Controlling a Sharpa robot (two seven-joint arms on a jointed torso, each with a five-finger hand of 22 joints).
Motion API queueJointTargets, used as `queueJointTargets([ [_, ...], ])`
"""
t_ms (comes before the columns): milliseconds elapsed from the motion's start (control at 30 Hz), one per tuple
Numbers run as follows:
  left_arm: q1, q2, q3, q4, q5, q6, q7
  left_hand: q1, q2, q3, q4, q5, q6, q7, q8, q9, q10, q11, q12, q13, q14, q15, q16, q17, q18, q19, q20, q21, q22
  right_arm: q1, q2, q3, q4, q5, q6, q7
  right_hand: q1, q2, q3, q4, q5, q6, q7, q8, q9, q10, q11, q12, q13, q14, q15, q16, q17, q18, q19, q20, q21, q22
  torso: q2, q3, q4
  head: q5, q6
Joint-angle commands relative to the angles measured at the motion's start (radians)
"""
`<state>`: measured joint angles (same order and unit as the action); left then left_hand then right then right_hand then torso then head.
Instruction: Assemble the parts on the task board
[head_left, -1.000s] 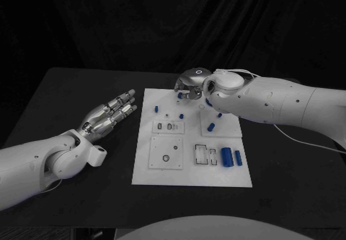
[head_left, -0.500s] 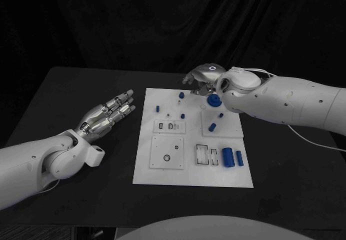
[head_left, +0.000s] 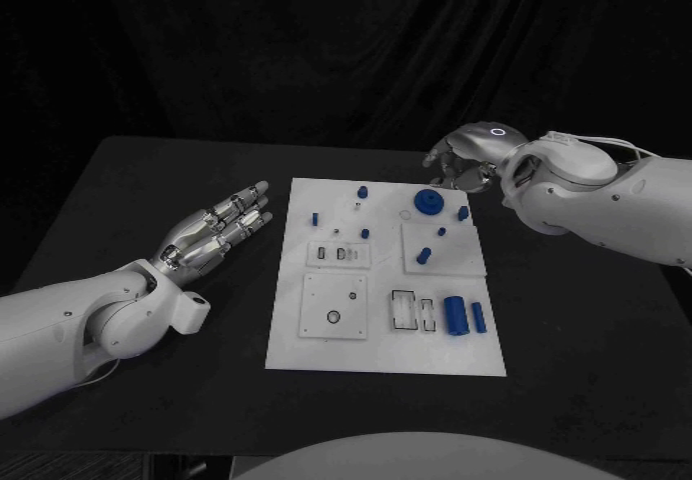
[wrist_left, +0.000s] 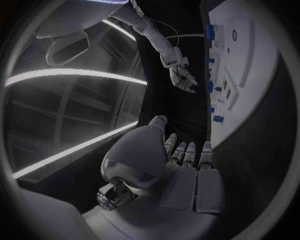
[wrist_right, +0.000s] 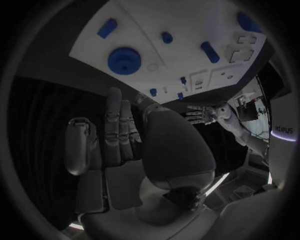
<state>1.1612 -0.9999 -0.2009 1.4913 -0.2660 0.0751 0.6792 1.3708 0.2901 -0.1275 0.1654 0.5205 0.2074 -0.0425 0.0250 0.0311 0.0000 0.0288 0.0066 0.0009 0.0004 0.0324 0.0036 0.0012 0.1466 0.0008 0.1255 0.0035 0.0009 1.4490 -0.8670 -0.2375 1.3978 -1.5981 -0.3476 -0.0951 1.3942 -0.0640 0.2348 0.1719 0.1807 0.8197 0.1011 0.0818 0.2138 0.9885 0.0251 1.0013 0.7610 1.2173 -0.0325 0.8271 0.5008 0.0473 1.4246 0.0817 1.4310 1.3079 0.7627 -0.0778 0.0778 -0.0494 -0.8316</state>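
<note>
While the white rectangular task board (head_left: 378, 350) lies flat in the middle of the black desk (head_left: 130, 180), small blue parts are spread over it. A round blue disc-shaped part (head_left: 428, 201) sits near the far edge of the board, with a small blue peg (head_left: 364, 191) to its left and another short blue piece (head_left: 462, 212) just beside it on the right. More small blue pegs stand nearer the middle of the board, one at the left side (head_left: 315, 216), one in the centre (head_left: 365, 233) and one more to the right (head_left: 423, 255). Near the right edge, closer to the robot, a larger blue cylinder (head_left: 454, 314) lies on its side, and a thin blue bar (head_left: 477, 317) lies just beside it. White raised plates with slots and holes (head_left: 335, 303) are fixed on the board.

The right hand (head_left: 469, 160) is above the desk just beyond the far right corner of the board, near the blue disc but not touching it. In the right wrist view its fingers (wrist_right: 115, 130) are partly curled and close together, and nothing is between them, so this hand holds nothing. The left hand (head_left: 219, 230) is over the desk to the left of the board, apart from it, with the fingers straight, slightly spread and empty.
</note>
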Motion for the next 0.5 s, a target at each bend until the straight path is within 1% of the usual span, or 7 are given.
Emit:
queueJointTargets([
  [33,0.002,0.000,0.000,0.002,0.001,0.008,0.248,0.011,-0.001,0.007,0.000,0.005,0.002,0.006,0.006,0.001,0.000,0.004,-0.007,-0.001,0.000,0.006,-0.004,-0.001,0.016,-0.001,0.005,-0.004,-0.001,-0.008,-0.018,-0.002,0.007,0.030,0.053,-0.045,-0.028,-0.004,-0.013,0.021,-0.007,0.012,-0.003,-0.006,-0.004,0.141,-0.009,0.188,0.233,0.066,-0.004,0.158,0.220,-0.011,0.043,-0.006,0.043,0.166,-0.002,-0.0007,-0.0067,-0.003,0.000],
  [133,0.002,0.003,-0.001,-0.001,0.001,0.013,0.248,0.011,0.000,0.012,-0.003,0.005,0.002,0.007,0.006,0.001,0.000,0.007,-0.007,-0.001,0.000,0.008,-0.004,-0.001,0.016,-0.001,0.007,-0.004,-0.001,-0.016,-0.032,-0.004,0.006,0.041,0.063,-0.058,-0.059,0.000,-0.030,0.042,-0.010,0.016,-0.009,-0.008,-0.006,0.246,-0.015,0.300,0.394,0.105,-0.011,0.260,0.375,-0.022,0.073,-0.012,0.074,0.198,-0.003,-0.0016,-0.0078,-0.007,-0.003],
  [200,0.001,0.006,-0.001,-0.004,0.001,0.017,0.249,0.011,0.001,0.020,-0.007,0.006,0.000,0.007,0.005,0.001,0.000,0.012,-0.007,-0.001,0.000,0.013,-0.004,-0.001,0.015,-0.001,0.011,-0.004,-0.001,-0.022,-0.040,-0.004,0.006,0.054,0.064,-0.065,-0.077,-0.002,-0.044,0.052,-0.005,0.020,-0.015,-0.007,-0.005,0.297,-0.019,0.355,0.479,0.106,-0.013,0.280,0.421,-0.020,0.068,-0.013,0.070,0.197,-0.002,-0.0031,-0.0064,-0.009,-0.004],
  [233,0.001,0.006,-0.001,-0.004,0.001,0.017,0.249,0.011,0.001,0.020,-0.007,0.006,0.000,0.007,0.005,0.001,0.000,0.012,-0.007,-0.001,0.000,0.013,-0.004,-0.001,0.015,-0.001,0.011,-0.004,-0.001,-0.026,-0.043,-0.004,0.005,0.063,0.065,-0.068,-0.079,-0.004,-0.047,0.052,-0.003,0.017,-0.017,-0.009,-0.005,0.281,-0.020,0.345,0.469,0.094,-0.012,0.265,0.408,-0.017,0.059,-0.014,0.062,0.190,-0.002,-0.0041,-0.0051,-0.011,-0.005],
  [300,0.001,0.006,-0.001,-0.006,0.001,0.018,0.249,0.011,0.001,0.022,-0.008,0.005,0.000,0.007,0.005,0.000,0.000,0.013,-0.007,-0.001,0.000,0.014,-0.004,-0.001,0.015,-0.001,0.012,-0.004,-0.001,-0.030,-0.043,-0.005,0.001,0.073,0.072,-0.075,-0.080,-0.008,-0.052,0.048,-0.001,-0.007,-0.026,-0.016,-0.009,0.253,-0.021,0.331,0.461,0.070,-0.011,0.243,0.401,-0.013,0.045,-0.012,0.050,0.182,-0.002,-0.0025,-0.0061,-0.011,-0.008],
  [367,0.001,0.006,-0.002,-0.007,0.001,0.019,0.249,0.011,0.001,0.024,-0.009,0.005,0.000,0.007,0.005,0.000,0.000,0.014,-0.007,-0.001,0.000,0.015,-0.004,-0.001,0.015,-0.001,0.012,-0.004,-0.001,-0.035,-0.040,-0.005,-0.004,0.080,0.077,-0.079,-0.080,-0.009,-0.058,0.043,-0.007,-0.041,-0.029,-0.016,-0.013,0.199,-0.013,0.312,0.453,0.025,-0.003,0.210,0.394,-0.004,0.010,-0.004,0.021,0.162,-0.002,-0.0025,-0.0067,-0.012,-0.009],
  [500,0.001,0.008,-0.003,-0.008,0.001,0.021,0.247,0.011,0.002,0.031,-0.011,0.005,-0.001,0.007,0.005,0.000,0.000,0.016,-0.007,-0.001,0.000,0.018,-0.004,-0.001,0.014,-0.001,0.014,-0.004,-0.001,-0.045,-0.032,-0.005,-0.014,0.087,0.059,-0.073,-0.080,-0.005,-0.070,0.031,-0.013,-0.054,-0.027,-0.010,-0.010,0.229,-0.003,0.372,0.542,0.044,0.009,0.281,0.515,-0.003,0.001,0.007,0.015,0.165,-0.001,-0.0034,-0.0075,-0.010,-0.011],
])
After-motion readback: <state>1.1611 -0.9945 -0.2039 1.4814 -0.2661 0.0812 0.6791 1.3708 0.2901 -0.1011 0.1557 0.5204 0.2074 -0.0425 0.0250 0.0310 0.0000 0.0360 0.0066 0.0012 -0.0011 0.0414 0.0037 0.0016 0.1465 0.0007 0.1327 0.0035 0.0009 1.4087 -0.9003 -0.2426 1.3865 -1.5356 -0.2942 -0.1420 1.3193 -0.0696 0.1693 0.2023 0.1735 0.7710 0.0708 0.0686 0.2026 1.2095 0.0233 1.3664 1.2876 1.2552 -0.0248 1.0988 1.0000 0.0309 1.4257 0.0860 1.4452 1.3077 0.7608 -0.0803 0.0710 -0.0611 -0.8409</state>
